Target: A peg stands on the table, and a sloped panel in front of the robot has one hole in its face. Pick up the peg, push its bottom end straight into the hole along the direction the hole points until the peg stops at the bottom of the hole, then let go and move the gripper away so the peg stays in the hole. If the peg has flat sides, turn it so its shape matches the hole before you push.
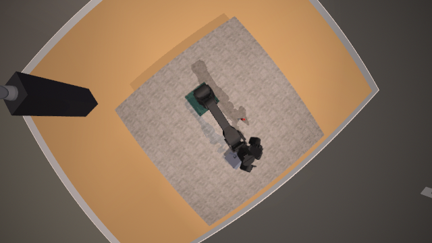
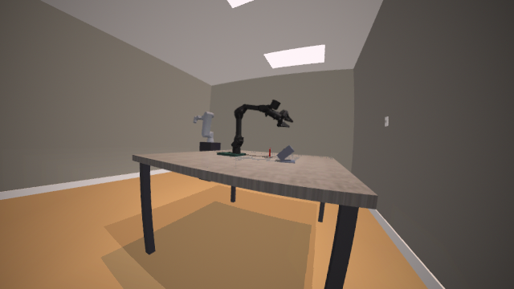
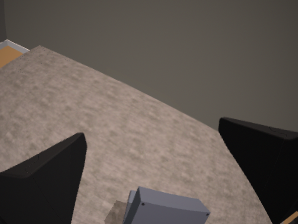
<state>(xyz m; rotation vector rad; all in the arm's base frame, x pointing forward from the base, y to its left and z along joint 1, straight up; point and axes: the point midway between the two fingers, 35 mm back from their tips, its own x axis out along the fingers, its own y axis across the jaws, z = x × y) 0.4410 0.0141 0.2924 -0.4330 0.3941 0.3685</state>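
Note:
A small red peg (image 1: 243, 119) (image 2: 270, 152) stands upright on the table, between the arm's base and the panel but off to one side. The blue-grey sloped panel (image 1: 232, 159) (image 2: 286, 153) (image 3: 168, 214) stands beyond it; a small dark hole mark shows on its face in the top view, and only its upper end shows at the bottom of the wrist view. My gripper (image 2: 291, 123) (image 3: 154, 132) is open and empty, high above the table near the panel, tilted forward and down. The peg is not in the wrist view. The hole's shape is too small to tell.
The arm's green base plate (image 1: 193, 101) (image 2: 225, 153) sits on the table (image 1: 162, 135) (image 2: 241, 166) behind the peg. The far table edge crosses the wrist view. A separate grey robot (image 2: 207, 122) on a dark pedestal stands beyond the table.

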